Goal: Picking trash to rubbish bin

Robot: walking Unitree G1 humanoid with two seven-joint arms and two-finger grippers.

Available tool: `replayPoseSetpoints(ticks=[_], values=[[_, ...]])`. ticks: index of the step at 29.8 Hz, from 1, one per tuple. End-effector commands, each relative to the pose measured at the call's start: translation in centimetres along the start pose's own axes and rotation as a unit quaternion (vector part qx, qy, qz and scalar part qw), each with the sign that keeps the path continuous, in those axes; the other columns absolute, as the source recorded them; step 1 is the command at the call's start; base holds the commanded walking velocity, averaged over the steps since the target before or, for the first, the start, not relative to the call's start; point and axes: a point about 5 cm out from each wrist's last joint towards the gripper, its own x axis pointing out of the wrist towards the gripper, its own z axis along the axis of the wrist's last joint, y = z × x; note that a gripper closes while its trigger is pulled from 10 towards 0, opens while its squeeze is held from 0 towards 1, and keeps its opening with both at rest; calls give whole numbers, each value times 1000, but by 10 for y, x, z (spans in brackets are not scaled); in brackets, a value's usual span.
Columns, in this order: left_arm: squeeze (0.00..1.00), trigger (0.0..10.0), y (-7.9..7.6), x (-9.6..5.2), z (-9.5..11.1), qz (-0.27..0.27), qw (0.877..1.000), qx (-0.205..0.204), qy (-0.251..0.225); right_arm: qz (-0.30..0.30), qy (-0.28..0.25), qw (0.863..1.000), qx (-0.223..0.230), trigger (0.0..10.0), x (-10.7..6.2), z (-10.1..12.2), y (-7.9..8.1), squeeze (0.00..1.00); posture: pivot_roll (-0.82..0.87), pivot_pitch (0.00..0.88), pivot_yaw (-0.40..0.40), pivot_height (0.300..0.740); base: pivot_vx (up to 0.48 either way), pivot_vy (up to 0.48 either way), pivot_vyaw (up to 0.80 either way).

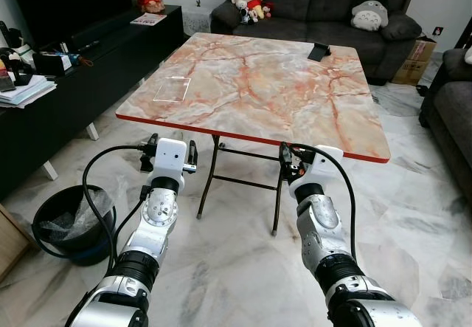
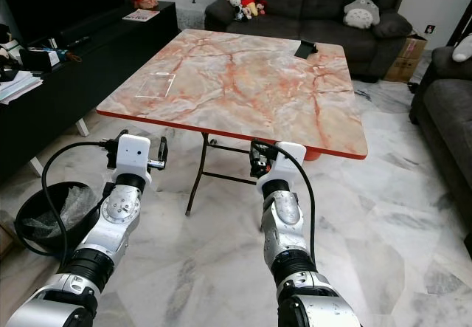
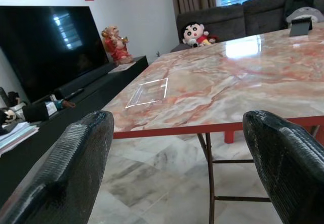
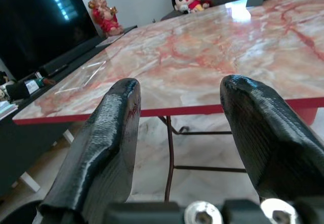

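Square folding table (image 1: pixel 273 83) with a pink-orange marble-look top and red edge, sitting right ahead of and below both grippers. A flat clear plastic piece (image 1: pixel 172 90) lies near the front edge ahead of the left gripper (image 1: pixel 168 147) (see-through). A small dark stand-like object (image 1: pixel 319 52) sits far beyond the right gripper (image 1: pixel 289 162).

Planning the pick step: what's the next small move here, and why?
Probably move the left gripper forward over the table's near edge toward the clear plastic wrapper. Both grippers are open and empty above the tabletop's height, the wrapper lies on the left arm's side, and the bin waits on the floor to the left.
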Motion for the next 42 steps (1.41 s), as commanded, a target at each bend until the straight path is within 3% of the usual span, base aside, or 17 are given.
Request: replayPoseSetpoints(ticks=[1, 42], values=[[0, 10000, 0, 0, 3, -2, 1000, -3, -1, 5, -6, 1000, -1, 10000, 1, 3, 1, 0, 197, 0, -40, 740, 0, 285, 0], [0, 10000, 0, 0, 5, 5, 1000, -14, 5, 13, -9, 1000, -1, 10000, -1, 7, -2, 0, 189, 0, -53, 740, 0, 337, 0]])
